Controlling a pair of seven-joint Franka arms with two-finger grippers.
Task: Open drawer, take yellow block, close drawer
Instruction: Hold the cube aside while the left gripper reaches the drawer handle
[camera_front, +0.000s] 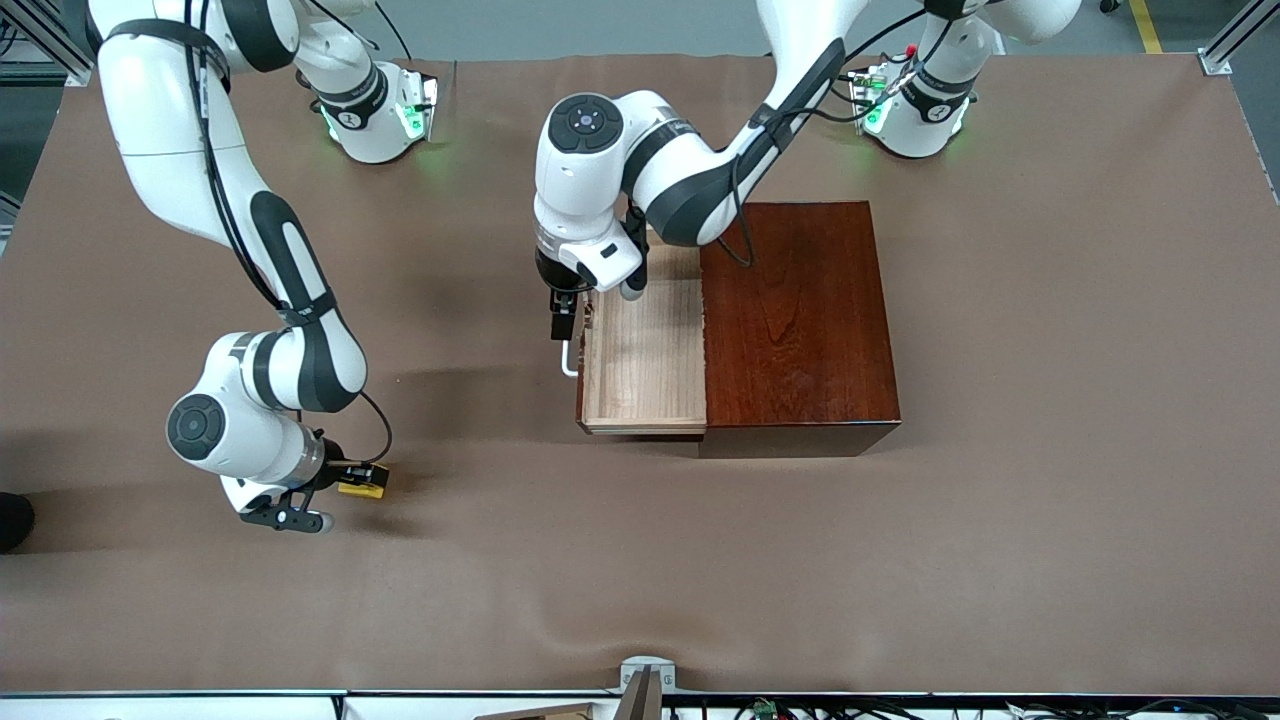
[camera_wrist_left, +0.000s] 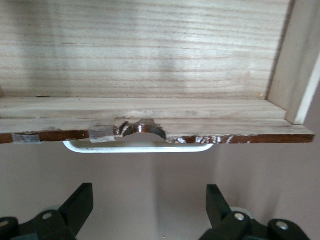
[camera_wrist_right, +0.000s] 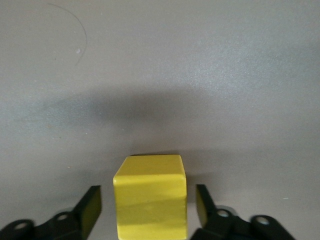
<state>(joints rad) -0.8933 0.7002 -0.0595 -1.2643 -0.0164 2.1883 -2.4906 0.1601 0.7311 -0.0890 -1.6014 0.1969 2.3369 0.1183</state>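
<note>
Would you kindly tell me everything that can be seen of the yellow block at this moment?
The yellow block is a small, bright yellow cube with plain, smooth faces and crisp edges. It sits upright on the brown table covering, out of the drawer, toward the right arm's end of the table and nearer to the front camera than the wooden box. The right hand straddles it with its fingers open, a gap showing on each side, so nothing grips it.
</note>
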